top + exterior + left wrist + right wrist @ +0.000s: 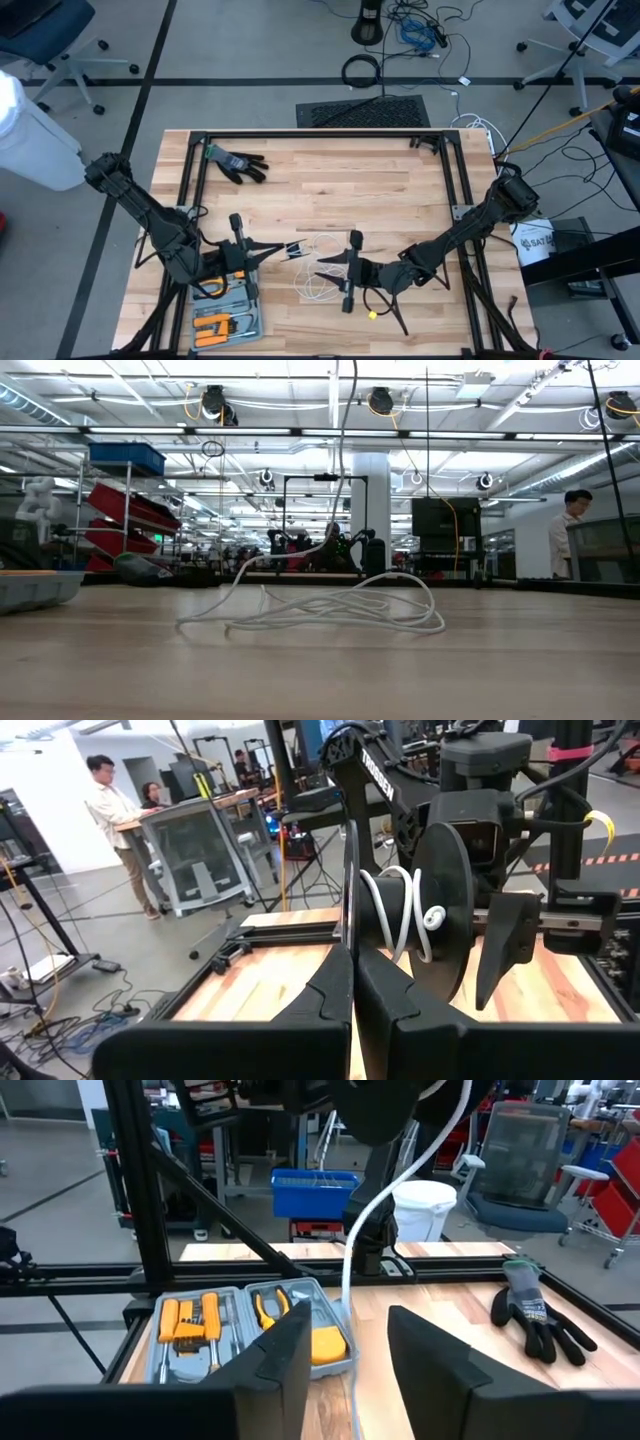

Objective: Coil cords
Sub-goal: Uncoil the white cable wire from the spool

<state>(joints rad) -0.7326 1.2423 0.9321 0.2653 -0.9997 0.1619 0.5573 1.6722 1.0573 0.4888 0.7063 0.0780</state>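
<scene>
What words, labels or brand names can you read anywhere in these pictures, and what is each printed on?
"TROSSEN", partly hidden: on the dark arm link in the left wrist view.
"SAT...", cut off: on the white bucket beside the table's right edge, high view.
Nothing else shows readable print.

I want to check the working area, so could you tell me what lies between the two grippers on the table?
In the high view, loose loops of white cord lie on the table between the left gripper and the right gripper.
</scene>
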